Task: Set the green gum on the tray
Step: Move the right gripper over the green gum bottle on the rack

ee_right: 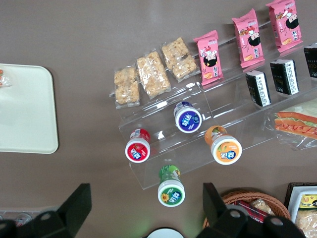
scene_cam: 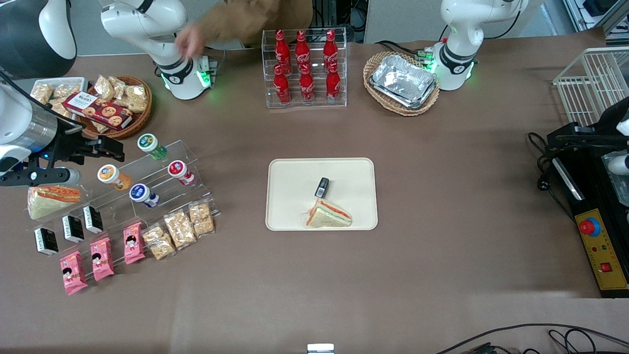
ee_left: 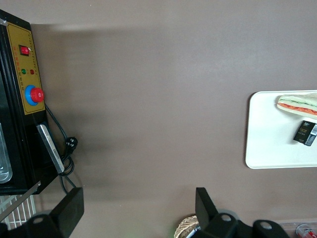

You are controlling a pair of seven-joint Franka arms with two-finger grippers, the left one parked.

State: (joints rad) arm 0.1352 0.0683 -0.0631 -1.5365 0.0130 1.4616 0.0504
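The green gum [scene_cam: 150, 145] is a small green bottle with a white lid, lying on the top step of a clear acrylic riser; it also shows in the right wrist view [ee_right: 171, 187]. The cream tray [scene_cam: 322, 193] lies mid-table and holds a wrapped sandwich [scene_cam: 328, 215] and a small dark packet [scene_cam: 322, 187]; its corner shows in the right wrist view [ee_right: 25, 111]. My gripper [scene_cam: 105, 147] hangs above the table beside the riser, toward the working arm's end. Its fingers [ee_right: 75, 206] are spread wide and empty, with the green gum below them, off to one side.
Orange [scene_cam: 112, 176], red [scene_cam: 180, 171] and blue [scene_cam: 143, 193] gum bottles lie on the riser. Pink snack packs [scene_cam: 101, 257], black packets [scene_cam: 72, 227] and rice crackers [scene_cam: 179, 228] are lower down. A snack basket [scene_cam: 115, 105], cola rack [scene_cam: 305, 69] and foil-tray basket [scene_cam: 403, 82] stand farther back.
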